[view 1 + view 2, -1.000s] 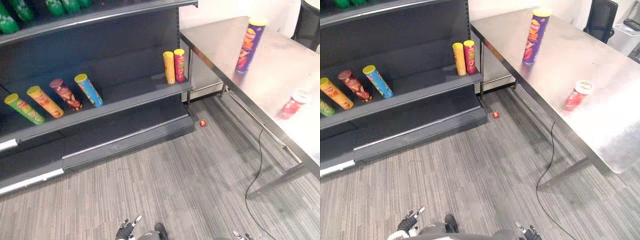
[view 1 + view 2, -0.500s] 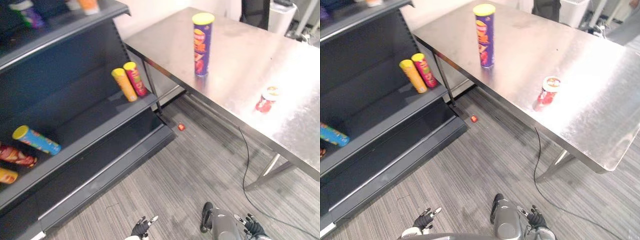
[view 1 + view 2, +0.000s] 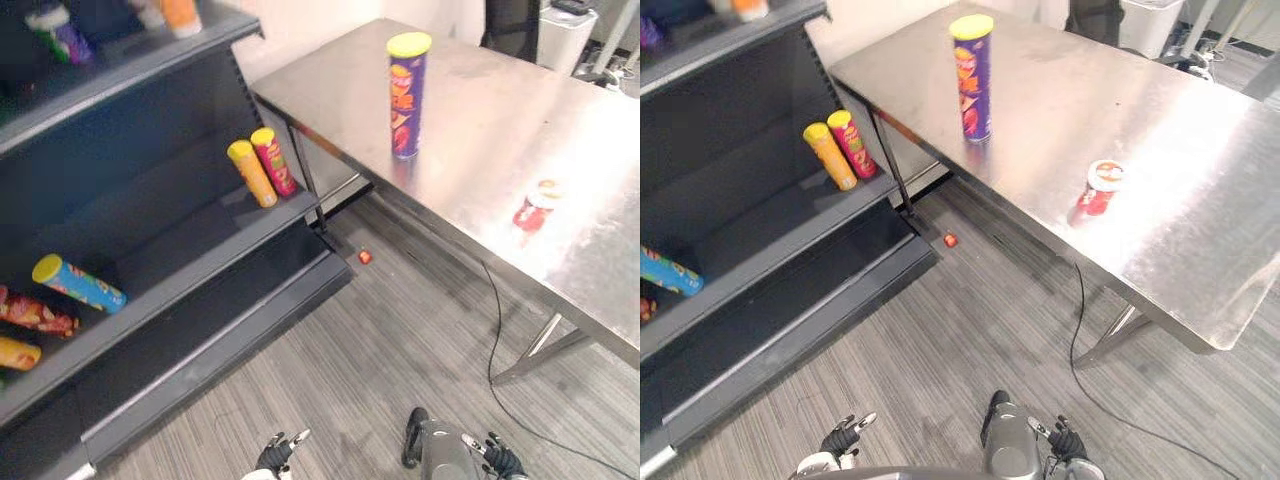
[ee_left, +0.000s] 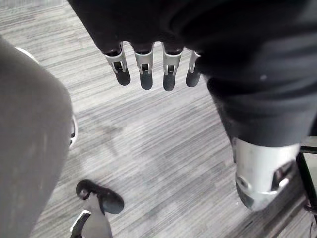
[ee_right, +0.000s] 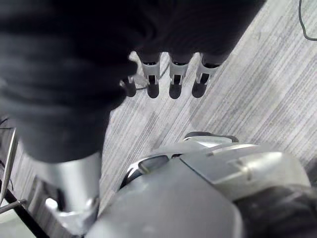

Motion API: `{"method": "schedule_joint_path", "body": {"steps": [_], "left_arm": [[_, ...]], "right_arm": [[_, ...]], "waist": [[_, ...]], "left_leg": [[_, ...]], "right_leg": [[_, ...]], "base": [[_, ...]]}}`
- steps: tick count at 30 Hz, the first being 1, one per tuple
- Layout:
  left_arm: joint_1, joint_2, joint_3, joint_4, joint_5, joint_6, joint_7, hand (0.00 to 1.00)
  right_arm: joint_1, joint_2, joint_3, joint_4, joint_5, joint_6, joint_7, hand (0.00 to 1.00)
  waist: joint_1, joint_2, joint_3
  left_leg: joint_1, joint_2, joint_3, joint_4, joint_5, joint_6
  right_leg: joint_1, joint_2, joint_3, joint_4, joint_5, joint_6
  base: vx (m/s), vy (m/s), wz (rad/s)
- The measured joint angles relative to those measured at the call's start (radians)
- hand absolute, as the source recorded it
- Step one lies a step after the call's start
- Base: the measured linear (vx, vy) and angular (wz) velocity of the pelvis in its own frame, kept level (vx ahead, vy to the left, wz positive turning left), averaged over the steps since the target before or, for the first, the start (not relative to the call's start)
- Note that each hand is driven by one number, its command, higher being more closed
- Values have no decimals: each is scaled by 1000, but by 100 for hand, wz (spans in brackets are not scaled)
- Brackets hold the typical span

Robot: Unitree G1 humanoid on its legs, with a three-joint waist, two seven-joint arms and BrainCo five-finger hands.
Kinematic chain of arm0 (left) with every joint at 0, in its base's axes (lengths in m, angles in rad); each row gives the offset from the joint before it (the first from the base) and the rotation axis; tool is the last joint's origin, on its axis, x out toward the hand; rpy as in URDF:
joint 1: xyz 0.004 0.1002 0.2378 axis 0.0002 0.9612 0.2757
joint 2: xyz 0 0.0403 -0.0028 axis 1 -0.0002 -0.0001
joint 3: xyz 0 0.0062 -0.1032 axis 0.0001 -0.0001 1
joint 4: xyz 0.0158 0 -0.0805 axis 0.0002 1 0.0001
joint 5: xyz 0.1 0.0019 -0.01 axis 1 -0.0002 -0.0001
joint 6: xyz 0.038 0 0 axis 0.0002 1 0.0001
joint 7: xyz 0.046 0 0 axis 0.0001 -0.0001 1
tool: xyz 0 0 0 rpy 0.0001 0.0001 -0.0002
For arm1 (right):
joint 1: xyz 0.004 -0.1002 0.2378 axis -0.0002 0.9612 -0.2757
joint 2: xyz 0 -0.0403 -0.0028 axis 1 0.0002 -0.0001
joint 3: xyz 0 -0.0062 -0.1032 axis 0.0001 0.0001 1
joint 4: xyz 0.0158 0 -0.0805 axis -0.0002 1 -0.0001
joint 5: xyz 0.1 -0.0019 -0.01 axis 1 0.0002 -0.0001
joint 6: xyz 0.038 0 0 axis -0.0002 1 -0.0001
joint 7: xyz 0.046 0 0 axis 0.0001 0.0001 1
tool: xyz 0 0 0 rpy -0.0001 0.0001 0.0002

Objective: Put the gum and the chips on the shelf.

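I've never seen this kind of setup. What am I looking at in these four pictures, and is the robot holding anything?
It is a humanoid robot with two arms ending in fingered hands. The two wide pictures come from a stereo camera in its head, looking down: a steel table carries a tall purple chips can, standing upright, and a small red gum tub; to its left is a dark shelf with other cans. The two close pictures come from cameras on the wrists. The left hand and the right hand hang over the grey floor, fingers straight, holding nothing.
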Motion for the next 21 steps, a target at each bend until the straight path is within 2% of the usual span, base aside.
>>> {"method": "schedule_joint_path", "body": {"steps": [1,2,3,4,6,8,10,12,14,17,18,19,20,21], "left_arm": [[14,-15,25,0,-5,-1,1,0],[21,-12,34,-1,-11,-2,1,0],[24,-12,52,-1,-18,-2,4,0],[26,-14,72,-1,-18,-2,5,0],[24,-13,92,-1,-19,-2,6,0],[25,-14,107,-11,-48,-6,8,0],[34,-16,108,-23,-52,-11,10,0],[34,-19,125,-22,-52,-21,11,0],[34,-21,140,-20,-52,-22,11,0],[36,-24,145,-18,-54,-23,10,0],[37,-30,143,-17,-54,-23,10,0],[41,-39,141,-15,-54,-22,10,0],[45,-43,133,-13,-53,-23,6,0],[57,-29,124,-10,-53,-23,7,0]], "right_arm": [[3,-11,0,1,3,2,0,0],[8,-10,0,0,3,2,-1,0],[16,-14,-10,1,3,5,0,0],[17,-14,-36,-1,4,5,-2,0],[16,-18,-59,-1,16,4,-6,0],[35,-37,-81,16,43,5,-14,0],[49,-46,-83,16,45,5,-16,0],[67,-45,-99,16,45,4,-17,0],[71,-45,-111,15,46,4,-16,0],[75,-45,-116,17,68,3,-16,0],[76,-48,-115,18,74,3,-15,0],[81,-56,-116,18,75,3,-14,0],[82,-55,-123,24,83,7,-16,0],[88,-36,-125,20,85,6,-12,0]], "waist": [[1,37,-10],[4,22,-6],[4,22,-4],[5,27,-7],[12,24,-5],[31,18,-4],[28,18,-4],[28,16,-5],[27,16,-6],[28,17,-7],[27,27,-11],[26,46,-21],[28,59,-39],[23,37,-58]], "left_leg": [[-49,85,-5,176,72,36],[-61,97,-14,242,107,33],[-83,116,-49,347,117,28],[-107,123,-83,398,69,35],[-132,126,-75,409,11,48],[-158,132,-80,308,-10,54],[-170,135,-100,186,-8,54],[-181,104,-216,-71,23,55],[-180,87,-285,-162,50,56],[-176,44,-397,-246,57,49],[-162,40,-397,-271,30,46],[-158,44,-395,-291,-3,50],[-156,40,-385,-297,24,1],[-146,2,-346,-304,6,18]], "right_leg": [[59,25,8,-56,5,1],[60,23,21,-53,6,3],[79,39,67,-41,8,-8],[84,62,122,-42,6,-12],[89,86,199,-49,6,-11],[114,95,279,-66,6,-11],[119,95,316,-72,6,-11],[113,96,379,-75,4,-3],[106,96,419,-75,2,4],[80,98,506,-71,-4,45],[73,110,532,-70,-1,78],[67,123,538,-70,4,95],[52,123,561,-59,19,126],[49,92,585,-72,30,143]], "base": [[148,8,-93],[174,34,-121],[134,46,-122],[112,42,-128],[111,46,-125],[125,84,-128],[60,116,-87],[95,262,-107],[81,241,-90],[75,317,-89],[76,347,-89],[86,383,-88],[127,389,-75],[149,384,-69]]}}
